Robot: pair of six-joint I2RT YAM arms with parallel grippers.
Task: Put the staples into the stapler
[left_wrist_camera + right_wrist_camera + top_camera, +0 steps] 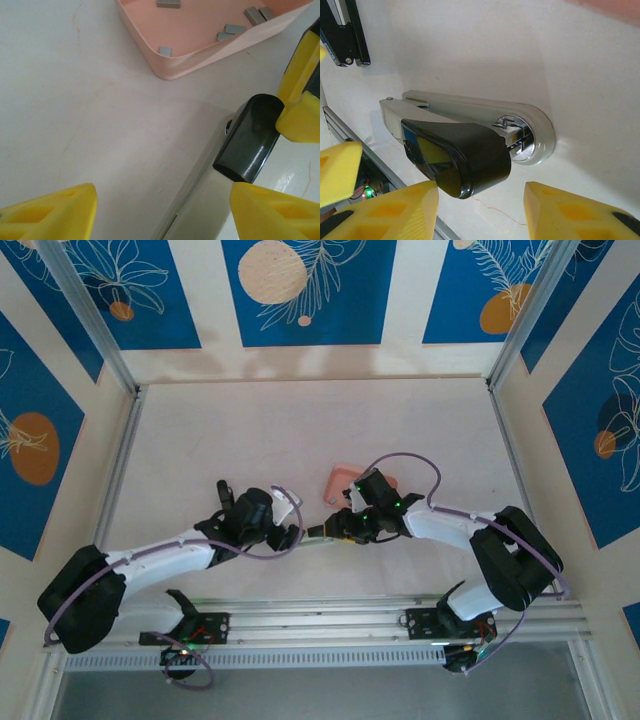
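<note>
- stapler [455,150]: flat on counter [75,100], seemingly closed, black end just ahead of right gripper [481,192].
- right gripper: released, one finger against that end.
- left gripper [164,200]: released, empty, straddling stapler.
- staples [235,29]: loose in tray [170,67], beyond left gripper.
- Step, likely: bracing stapler.
- Next: lift top bar, bare channel.

The pale table [300,430] has a scuffed, off-white top with metal rails along its left, right and near edges. A shallow pink tray [342,480] sits near the middle, a little toward the right edge. On its near side lies a slim stapler [470,107] (grey base flat on the surface), close to the tray's corner without touching it.
</note>
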